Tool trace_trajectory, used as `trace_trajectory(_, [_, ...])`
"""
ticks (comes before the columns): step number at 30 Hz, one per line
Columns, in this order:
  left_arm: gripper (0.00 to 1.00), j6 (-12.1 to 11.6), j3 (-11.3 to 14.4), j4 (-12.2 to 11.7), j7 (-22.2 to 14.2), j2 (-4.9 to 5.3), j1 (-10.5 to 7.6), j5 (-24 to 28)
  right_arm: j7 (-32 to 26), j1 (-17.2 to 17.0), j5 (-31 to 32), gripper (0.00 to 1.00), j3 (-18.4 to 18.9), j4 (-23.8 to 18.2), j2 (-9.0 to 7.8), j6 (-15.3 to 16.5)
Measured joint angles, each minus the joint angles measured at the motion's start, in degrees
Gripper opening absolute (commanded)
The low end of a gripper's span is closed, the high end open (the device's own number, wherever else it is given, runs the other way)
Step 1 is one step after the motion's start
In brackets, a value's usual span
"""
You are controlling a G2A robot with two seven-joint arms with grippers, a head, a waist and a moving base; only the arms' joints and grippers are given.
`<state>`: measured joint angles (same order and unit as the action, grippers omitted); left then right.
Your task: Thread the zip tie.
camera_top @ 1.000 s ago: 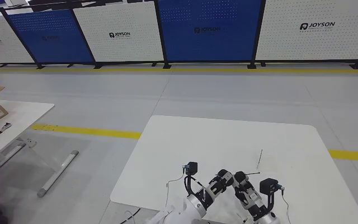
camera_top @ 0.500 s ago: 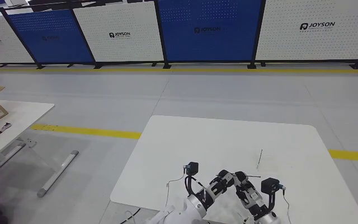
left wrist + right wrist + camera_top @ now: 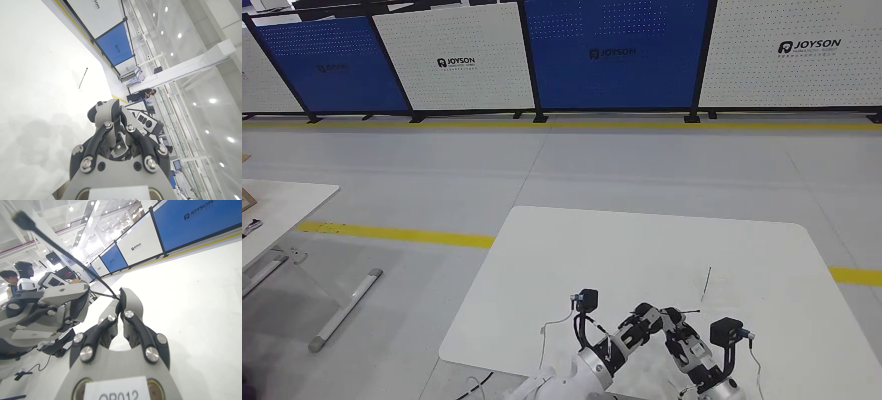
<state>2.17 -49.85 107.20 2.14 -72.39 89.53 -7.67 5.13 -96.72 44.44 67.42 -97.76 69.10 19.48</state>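
Grip comes first: the right claw [image 3: 118, 297] is pressed together on the zip tie [image 3: 56, 247] partway along its strap, so the head stands free, up and away from the desk [image 3: 189, 294]. From that pinch the thin tail bends across to the left claw [image 3: 120, 109]. Its fingers are likewise pressed together, seemingly on the tail's end, though the contact is too fine to be sure. Both claws hang close together above the desk's near edge. Holding strap and tail separately in the air looks meant to let one claw steer the tail toward the head, which is not yet threaded. Farther out, a spare tie [image 3: 707, 283] lies flat on the desk, well apart from both claws.
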Motion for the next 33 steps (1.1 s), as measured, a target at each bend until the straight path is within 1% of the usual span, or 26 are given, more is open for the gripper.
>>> trace_trajectory(10, [0.0, -1.3, 0.5, 0.4, -0.4, -0.03, 0.06, -0.7, -0.7, 0.1, 0.9, 0.0, -0.1, 0.2, -0.04, -0.1])
trace_trajectory(19, [0.0, -2.5, 0.5, 1.3, -0.9, 0.12, 0.75, -1.6, -0.7, 0.2, 1.7, 0.0, -0.3, 0.3, 0.04, -0.3])
trace_trajectory(28, [0.0, -4.2, -0.4, 2.5, -1.3, 0.47, 2.07, -1.2, -0.9, 0.3, 2.7, 0.0, -0.5, 0.4, 0.09, -0.5])
trace_trajectory(33, [0.0, -4.6, -0.7, 3.3, -1.4, 0.66, 2.76, -1.7, -0.7, 0.3, 2.9, 0.0, -0.6, 0.4, 0.13, -0.5])
